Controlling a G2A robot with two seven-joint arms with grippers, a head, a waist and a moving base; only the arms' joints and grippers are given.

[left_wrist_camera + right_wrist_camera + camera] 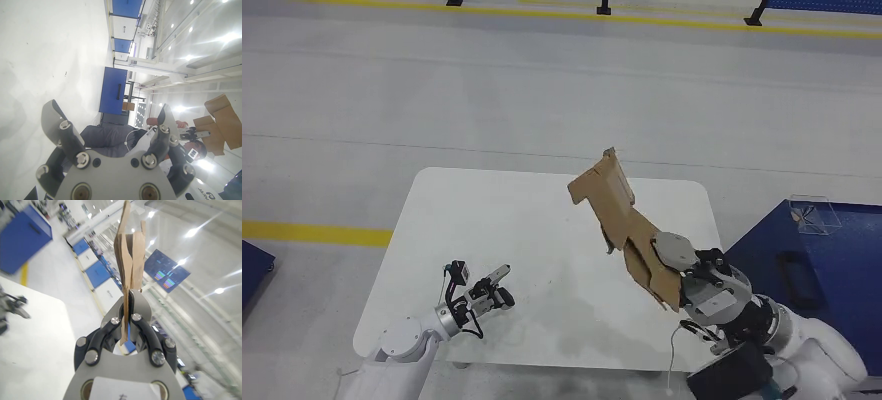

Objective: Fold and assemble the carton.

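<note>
A flat brown cardboard carton (627, 225) hangs in the air over the right half of the white table (532, 220), tilted, with its flaps loose. My right gripper (672, 255) is shut on the carton's lower edge; in the right wrist view the carton (130, 256) stands edge-on out of the right gripper (128, 292). My left gripper (497, 283) rests low over the table's front left part, open and holding nothing. In the left wrist view the left gripper (107, 111) has its fingers spread wide, and the carton (217, 126) shows far off.
A blue cabinet (802, 270) stands just right of the table, with a clear plastic piece (814, 213) on its top. The table's middle and back left are bare white surface. Grey floor with yellow lines surrounds the table.
</note>
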